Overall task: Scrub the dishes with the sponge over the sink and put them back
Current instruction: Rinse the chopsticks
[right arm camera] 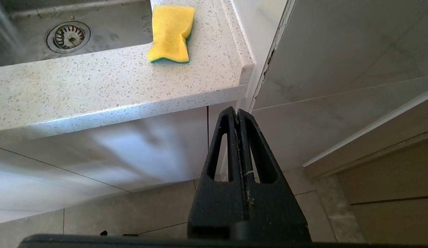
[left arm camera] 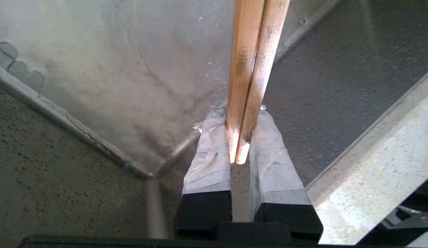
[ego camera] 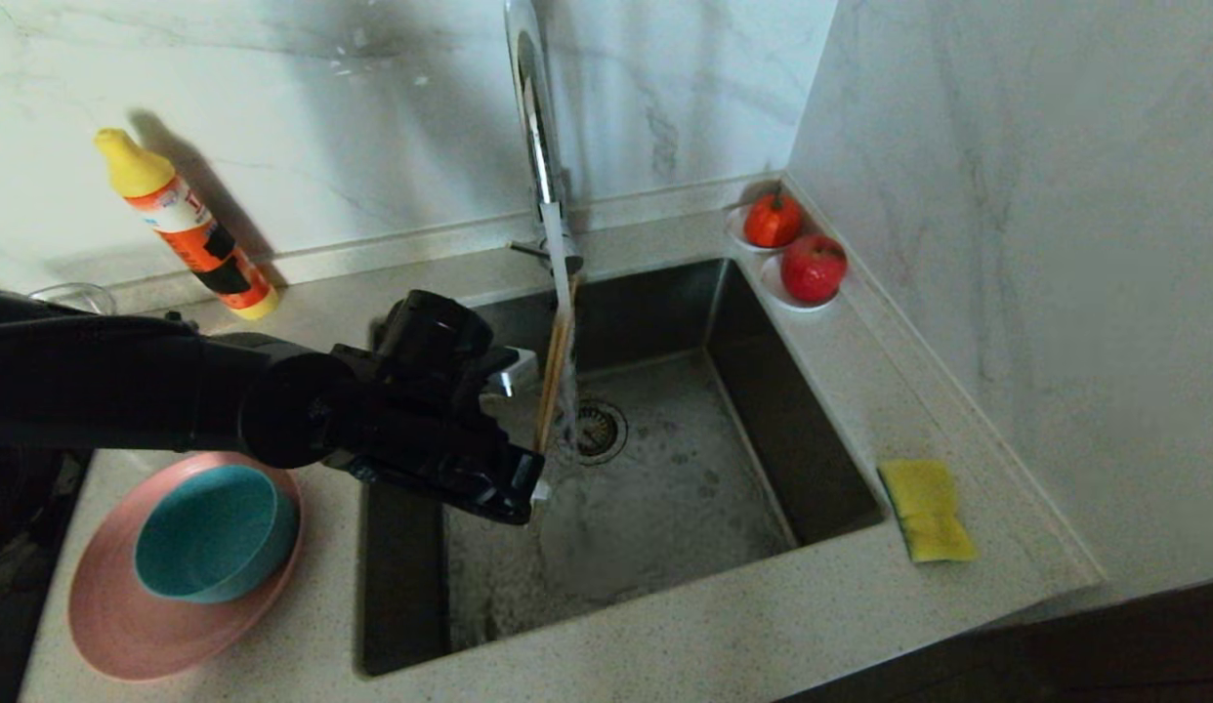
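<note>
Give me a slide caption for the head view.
Left gripper holds wooden chopsticks under the running tap over the sink; sponge lies unused on the counter.

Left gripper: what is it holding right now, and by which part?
The left gripper is shut on the wooden sticks, pinching the pair at one end between its jaws, over the sink under the running tap. The right gripper holds nothing.
</note>
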